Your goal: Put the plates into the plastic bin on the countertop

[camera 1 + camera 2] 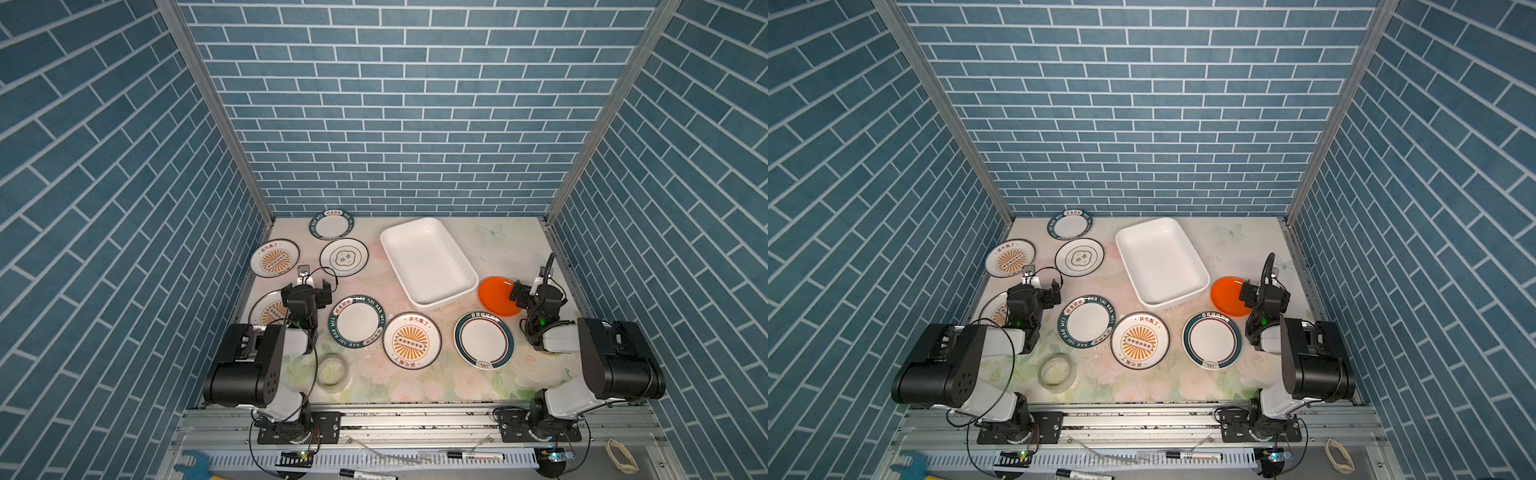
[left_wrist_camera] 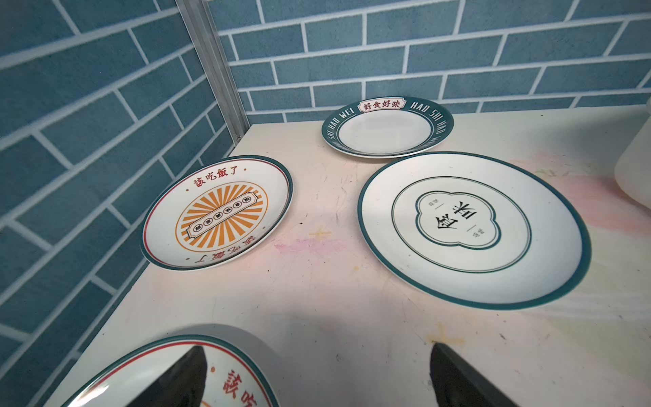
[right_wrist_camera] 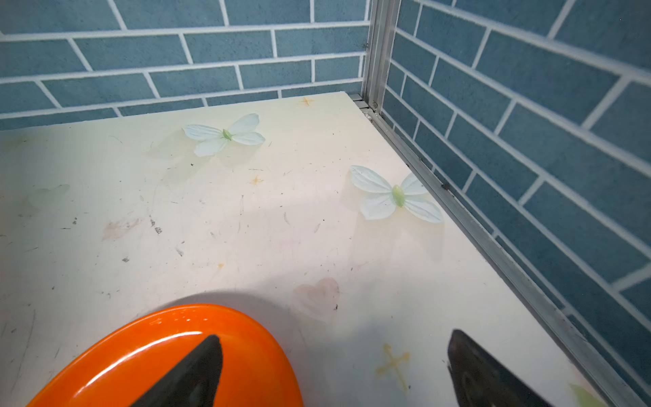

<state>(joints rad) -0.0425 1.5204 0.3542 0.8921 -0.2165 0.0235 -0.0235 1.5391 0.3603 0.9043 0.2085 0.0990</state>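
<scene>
As left gripper [image 2: 317,352] and right gripper [image 3: 334,334] gape, a plate [image 1: 357,322] seemingly reads "HAO WEI".

White round plate with orange sunburst centre [image 1: 265,309]: mostly hidden under left gripper [image 1: 309,291] in both top views, cut by frame edge in left wrist view. Plain orange glossy round plate [image 1: 494,297]: one side hidden under right gripper [image 1: 517,293], cropped in right wrist view. White glossy plastic bin [image 2: 637,165]: only an edge sliver in left wrist view.
</scene>
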